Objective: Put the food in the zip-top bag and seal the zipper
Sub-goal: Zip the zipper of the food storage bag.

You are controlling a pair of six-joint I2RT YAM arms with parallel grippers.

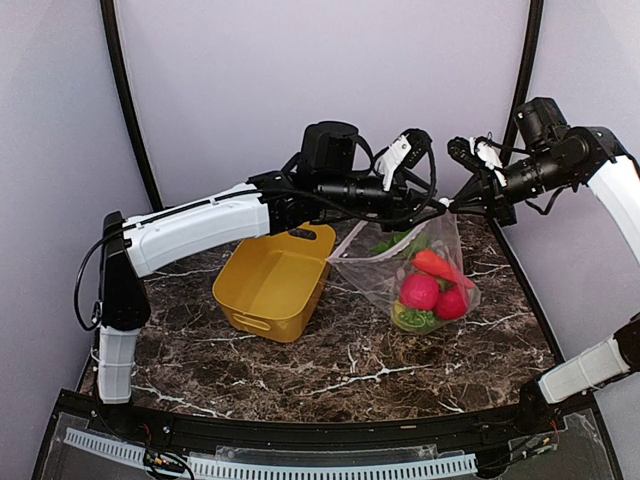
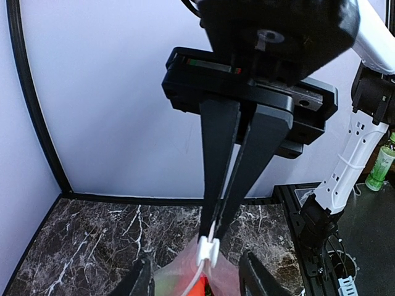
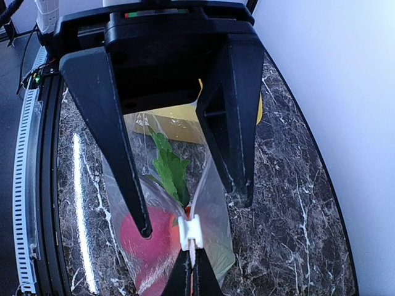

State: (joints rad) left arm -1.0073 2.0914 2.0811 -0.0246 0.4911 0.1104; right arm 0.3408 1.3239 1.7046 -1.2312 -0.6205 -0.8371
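Observation:
The zip-top bag point(image 1: 365, 268) hangs between both grippers above the table. Inside it are an orange carrot point(image 1: 438, 265), two red tomatoes point(image 1: 420, 291), leafy greens point(image 1: 400, 243) and a green fruit point(image 1: 412, 318). My right gripper point(image 3: 192, 254) is shut on the zipper strip just beside the white slider point(image 3: 191, 233). In the left wrist view its fingers point(image 2: 217, 160) come down onto that slider point(image 2: 208, 251). My left gripper point(image 2: 196, 277) is open, one finger either side of the bag's top. Those fingers point(image 3: 231, 135) stand wide apart in the right wrist view.
The yellow tub point(image 1: 275, 285) sits on the marble table point(image 1: 330, 370) left of the bag, under the left arm. Black corner posts and pale walls close the back and sides. A green bottle point(image 2: 382, 168) stands off the table at the right.

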